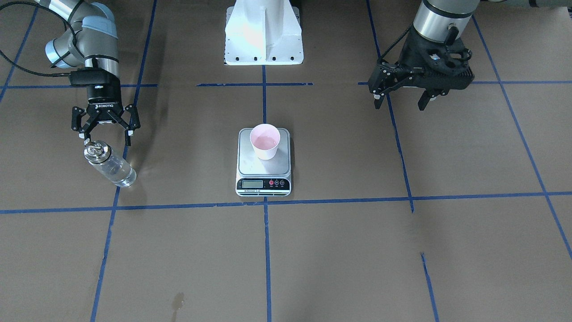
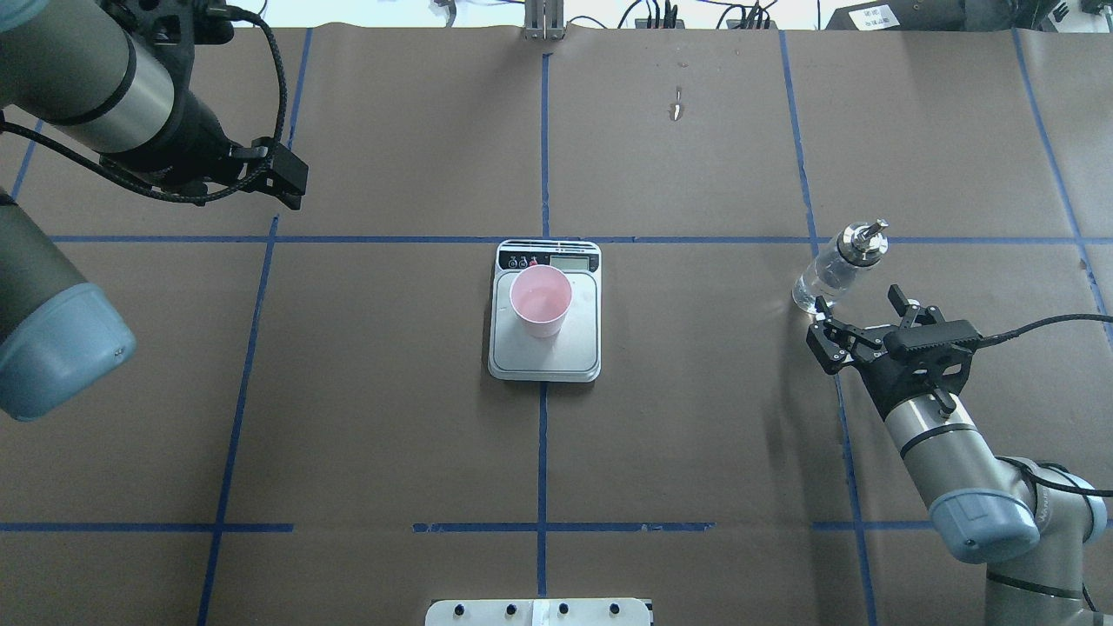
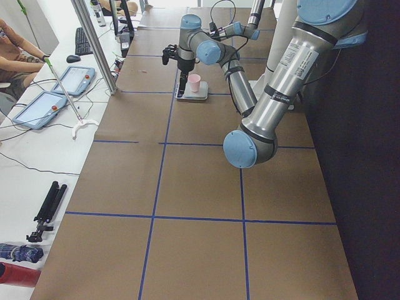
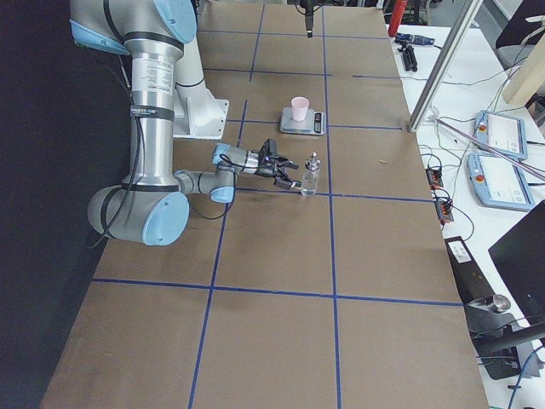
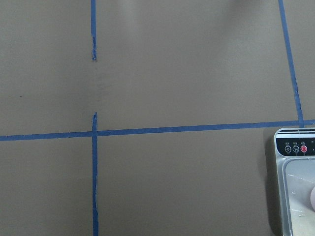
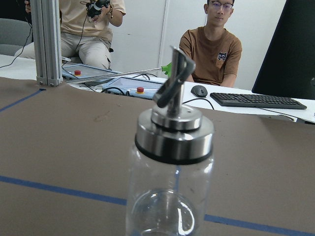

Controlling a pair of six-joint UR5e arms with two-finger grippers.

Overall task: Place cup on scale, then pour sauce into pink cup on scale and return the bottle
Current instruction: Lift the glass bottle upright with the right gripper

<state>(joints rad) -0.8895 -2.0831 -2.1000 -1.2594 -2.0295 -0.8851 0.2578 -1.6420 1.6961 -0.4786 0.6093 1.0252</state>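
Left fingers [image 1: 423,102]: spread wide and holding nothing, hanging over the bench [image 2: 696,435] out toward its left end, well apart from everything.
Scale [image 2: 574,343]: sat flat at the middle of the bench, display toward the far edge.
Cup [image 2: 541,300]: stood upright on the scale's plate, nearer the display end. Whether it held any liquid I could not tell.
Bottle [image 2: 835,265]: stood upright near the right end, with clear sauce [image 1: 119,175] low in the glass.
Right fingers [image 2: 822,341]: released and empty, just beside the bottle on the robot's side, not touching it.
Handling: smooth, hard glass, likely slippery and breakable. The straight body below the metal cap looked the best hold. The cup looked light and easy to tip.
Room: open bench all round, and a free run between bottle and scale.
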